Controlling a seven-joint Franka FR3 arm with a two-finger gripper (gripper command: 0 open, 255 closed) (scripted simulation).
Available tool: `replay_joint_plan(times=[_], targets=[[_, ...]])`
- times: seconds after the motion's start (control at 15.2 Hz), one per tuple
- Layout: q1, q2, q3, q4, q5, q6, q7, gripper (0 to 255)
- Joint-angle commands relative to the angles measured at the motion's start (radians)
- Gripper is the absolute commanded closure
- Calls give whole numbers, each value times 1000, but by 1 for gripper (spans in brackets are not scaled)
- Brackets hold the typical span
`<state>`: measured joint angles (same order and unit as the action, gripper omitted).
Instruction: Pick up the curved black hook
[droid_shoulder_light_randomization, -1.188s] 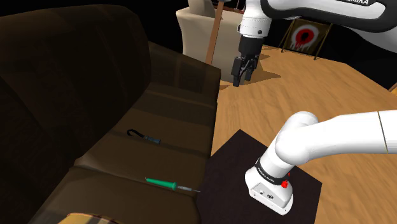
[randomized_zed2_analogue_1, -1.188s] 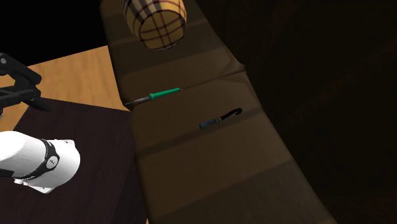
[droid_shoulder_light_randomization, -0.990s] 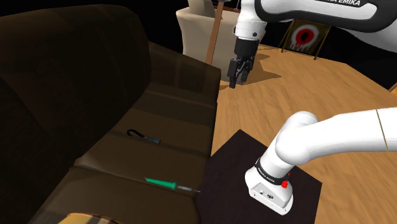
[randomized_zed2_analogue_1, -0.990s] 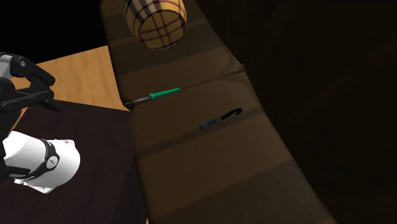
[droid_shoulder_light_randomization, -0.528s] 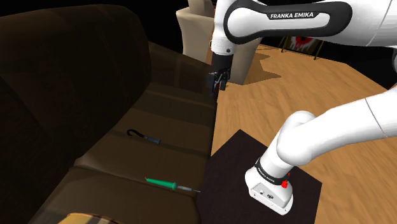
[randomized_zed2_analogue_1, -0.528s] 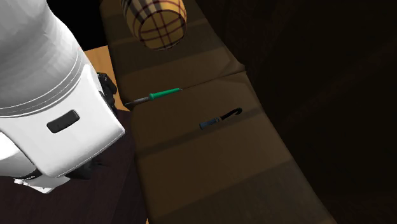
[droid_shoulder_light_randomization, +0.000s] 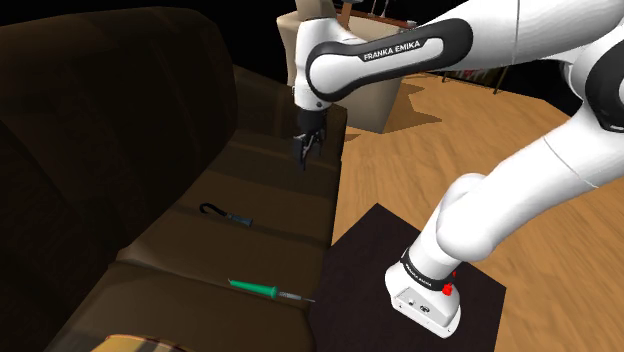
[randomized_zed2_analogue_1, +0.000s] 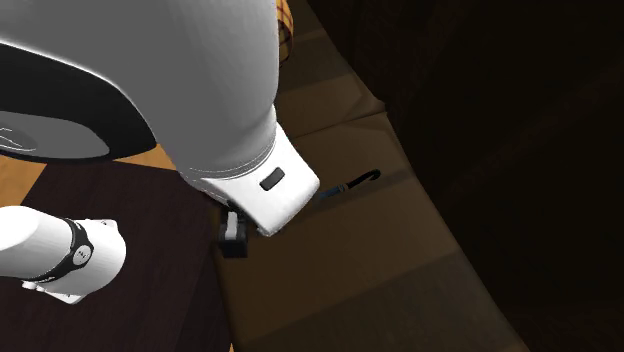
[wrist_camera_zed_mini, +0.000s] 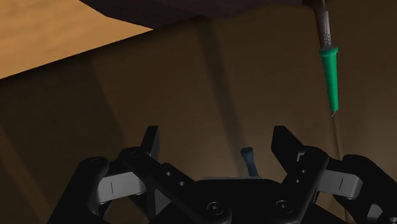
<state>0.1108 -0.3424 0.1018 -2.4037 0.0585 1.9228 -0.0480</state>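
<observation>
Your hook (droid_shoulder_light_randomization: 224, 214) lies on the sofa seat (droid_shoulder_light_randomization: 280, 180), towards its back edge, well apart from the green-handled tool (droid_shoulder_light_randomization: 254, 289) near the front edge. It looks light, stiff and thin, so it may skid; grip its straight bluish handle. Your end effector (droid_shoulder_light_randomization: 304, 148) hangs released, fingers apart, above the seat's far end

I'm reading this as a living room in a house. There's a long dark brown sofa (droid_shoulder_light_randomization: 280, 180) with separate seat cushions, and a plaid cushion (droid_shoulder_light_randomization: 130, 345) at one end. The wood plank floor (droid_shoulder_light_randomization: 440, 140) runs alongside, and a cream upholstered chair (droid_shoulder_light_randomization: 385, 112) sits past the sofa's far end.
</observation>
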Motion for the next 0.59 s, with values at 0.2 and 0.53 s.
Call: replay_joint_plan(times=[0.2, 0.53], targets=[[24, 188, 34, 78, -14, 115, -10, 0], [49, 373, 64, 170, -46, 209, -10, 0]])
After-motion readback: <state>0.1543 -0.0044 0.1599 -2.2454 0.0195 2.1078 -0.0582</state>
